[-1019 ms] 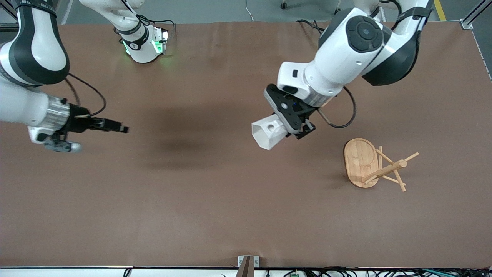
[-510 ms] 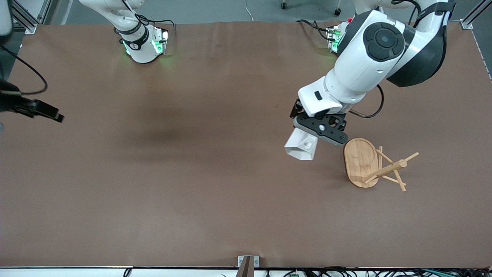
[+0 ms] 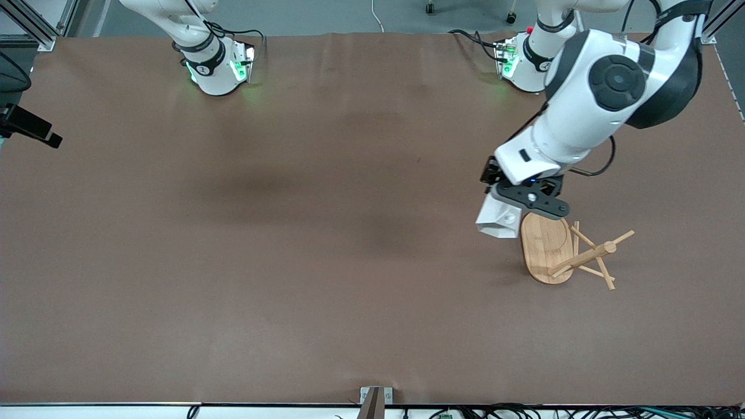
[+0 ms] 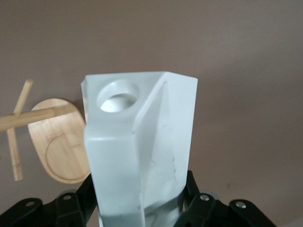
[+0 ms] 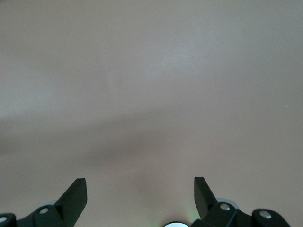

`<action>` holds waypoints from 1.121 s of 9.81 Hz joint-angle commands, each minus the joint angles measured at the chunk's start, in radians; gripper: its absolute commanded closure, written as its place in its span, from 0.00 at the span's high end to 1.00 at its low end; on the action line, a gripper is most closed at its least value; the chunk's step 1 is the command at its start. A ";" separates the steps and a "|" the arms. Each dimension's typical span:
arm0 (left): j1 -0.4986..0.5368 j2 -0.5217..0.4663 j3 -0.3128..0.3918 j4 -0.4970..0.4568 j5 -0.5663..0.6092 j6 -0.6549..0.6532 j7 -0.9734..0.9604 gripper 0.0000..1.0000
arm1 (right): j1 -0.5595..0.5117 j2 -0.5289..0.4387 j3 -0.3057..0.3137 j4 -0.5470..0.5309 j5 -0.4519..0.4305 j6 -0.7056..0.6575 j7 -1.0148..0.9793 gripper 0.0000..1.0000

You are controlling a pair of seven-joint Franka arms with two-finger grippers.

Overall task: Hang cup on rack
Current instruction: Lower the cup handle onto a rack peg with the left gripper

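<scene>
My left gripper (image 3: 520,205) is shut on the white faceted cup (image 3: 498,220) and holds it in the air, over the table right beside the oval base of the bamboo rack (image 3: 546,244), on the side toward the right arm's end. The rack's post and thin pegs (image 3: 589,256) point toward the left arm's end. In the left wrist view the cup (image 4: 142,142) fills the middle between my gripper's (image 4: 140,210) black fingers, with its pierced handle tab (image 4: 116,97) facing the camera and the rack's base (image 4: 59,142) beside it. My right gripper (image 3: 41,132) is open and empty at the right arm's end of the table.
The brown table (image 3: 291,262) carries only the rack. The right wrist view shows bare brown table (image 5: 151,94) under my right gripper (image 5: 140,189). The two arm bases (image 3: 215,70) stand along the table edge farthest from the front camera.
My left gripper has carried the cup toward the left arm's end, from mid-table to right beside the rack's base. The right arm has drawn back to its end of the table.
</scene>
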 commanded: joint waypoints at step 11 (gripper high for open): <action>0.008 -0.011 0.125 -0.266 -0.010 0.316 0.283 0.00 | -0.010 -0.001 -0.001 0.002 -0.017 -0.009 -0.110 1.00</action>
